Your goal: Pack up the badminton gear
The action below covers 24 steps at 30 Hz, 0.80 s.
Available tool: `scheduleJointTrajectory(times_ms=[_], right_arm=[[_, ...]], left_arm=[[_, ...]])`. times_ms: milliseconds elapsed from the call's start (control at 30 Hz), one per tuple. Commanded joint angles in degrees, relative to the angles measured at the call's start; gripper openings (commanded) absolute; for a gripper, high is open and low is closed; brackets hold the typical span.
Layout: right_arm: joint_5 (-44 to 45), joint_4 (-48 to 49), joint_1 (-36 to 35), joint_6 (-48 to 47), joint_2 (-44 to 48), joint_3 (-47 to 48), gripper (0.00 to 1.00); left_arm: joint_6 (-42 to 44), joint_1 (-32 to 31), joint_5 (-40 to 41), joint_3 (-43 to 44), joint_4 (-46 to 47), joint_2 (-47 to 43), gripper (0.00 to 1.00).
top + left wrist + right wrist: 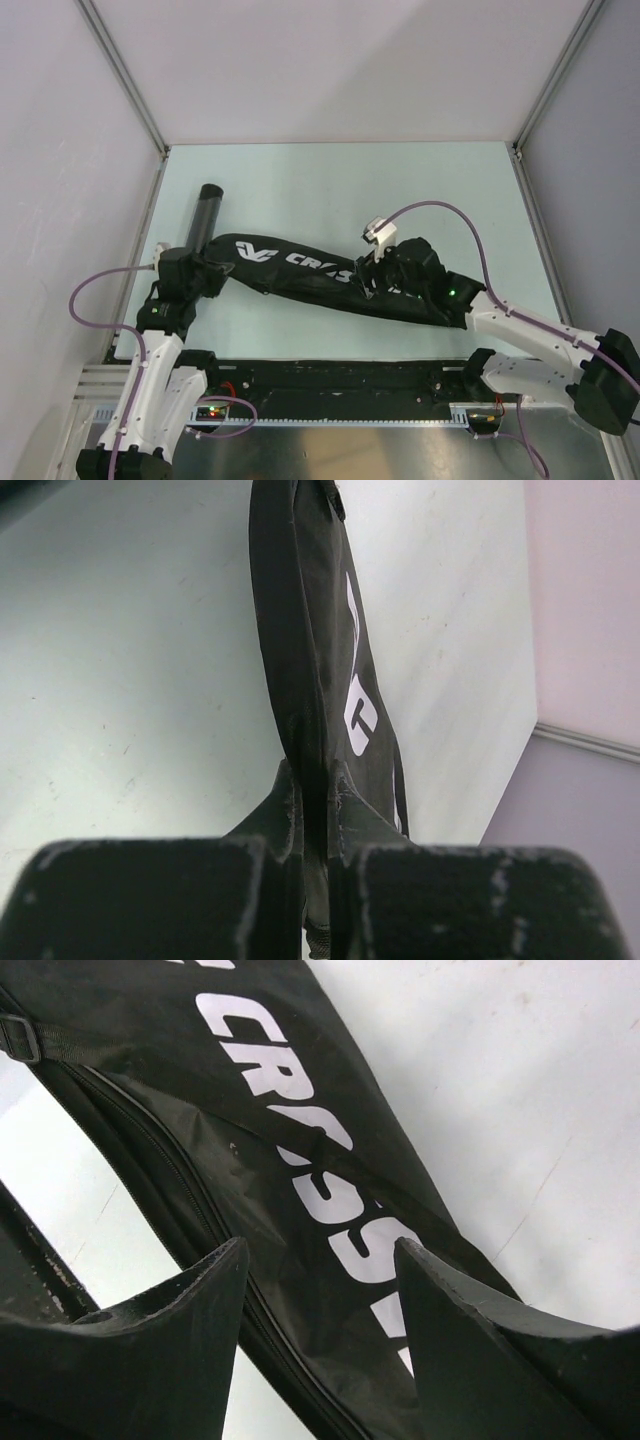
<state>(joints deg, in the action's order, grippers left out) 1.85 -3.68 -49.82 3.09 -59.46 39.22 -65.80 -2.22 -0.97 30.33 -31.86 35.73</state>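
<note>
Tube [205, 215] lies far left on the surface [300, 190]. Left gripper [207, 268] is pinched tight on the left end of the bag [300, 272]. Bag runs left to right across mid-surface. Right gripper [368, 278] is spread wide over the bag's lettering, holding nothing.

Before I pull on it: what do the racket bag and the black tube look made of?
Racket bag: thin woven synthetic, likely nylon or polyester, slight sheen; it creases, pinches flat in the left gripper, and carries a zipper and printed white lettering. Black tube: rigid and straight-sided, smooth dark finish; probably plastic or coated card, too small to tell which.
</note>
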Motion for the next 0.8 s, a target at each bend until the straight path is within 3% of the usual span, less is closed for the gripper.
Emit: scheduleJointTrajectory(times_ms=[0, 133, 267, 500, 767], right_arm=[[-6.43, 0.33, 1.66, 2.63, -2.31, 0.31, 0.64], [-8.15, 2.11, 1.34, 4.47, -5.62, 1.43, 0.61], [-8.62, 9.01, -3.54, 8.13, -8.61, 2.01, 0.59], [2.76, 19.75, -9.65, -0.27, -17.99, 4.45, 0.65], [6.29, 25.37, -10.15, -7.28, -27.82, 11.45, 0.55]], left_arm=[[1.23, -0.19, -4.64, 2.35, 2.00, -0.95, 0.00], [-0.31, -0.33, -5.17, 1.49, 2.05, -1.57, 0.00], [-2.63, -0.51, -6.05, 0.57, 2.01, -1.65, 0.00], [-5.61, -0.87, -5.22, 0.61, 2.01, -2.06, 0.00], [-8.48, -1.76, -3.66, 0.34, 1.81, -0.88, 0.00]])
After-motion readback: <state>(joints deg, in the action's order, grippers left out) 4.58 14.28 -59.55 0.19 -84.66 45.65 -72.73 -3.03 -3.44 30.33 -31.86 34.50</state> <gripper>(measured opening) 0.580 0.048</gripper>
